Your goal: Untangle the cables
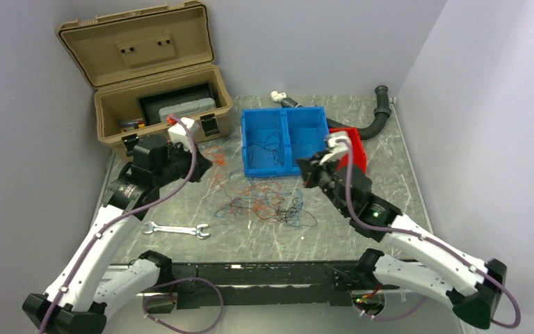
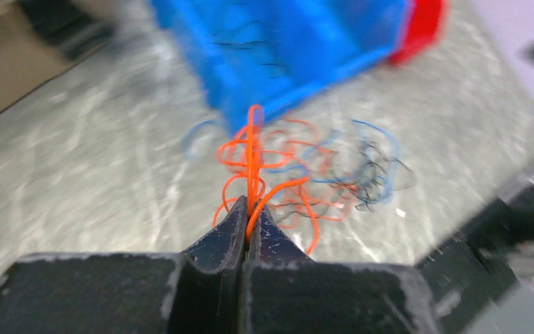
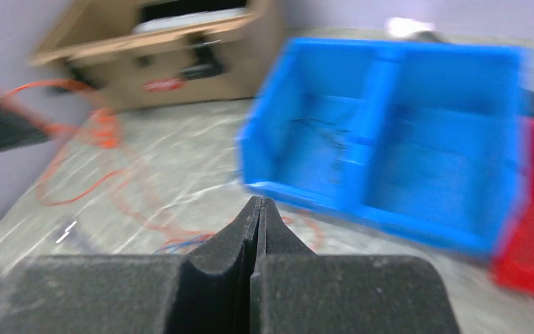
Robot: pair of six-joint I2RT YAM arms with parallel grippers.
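The cables (image 1: 268, 203) lie as a loose tangle of blue, orange and black strands on the bench (image 1: 174, 202), at 6 o'clock from the blue bin (image 1: 306, 139). A few black strands sit in the bin's left compartment.

The left claw (image 2: 250, 212), at 10 o'clock of the tangle, is pinched tight on several orange strands (image 2: 253, 149) that loop out toward the pile. The right claw (image 3: 258, 209), at 2 o'clock of it, has its jaws pressed together with no strand visible between them.

These wires look very light, limp and springy, likely to drag neighbours along and slip from a loose pinch. A single strand at the pile's fringe seems the best hold.

The tan case (image 3: 201, 69) carries a red sticker (image 3: 163, 85), too blurred to read.
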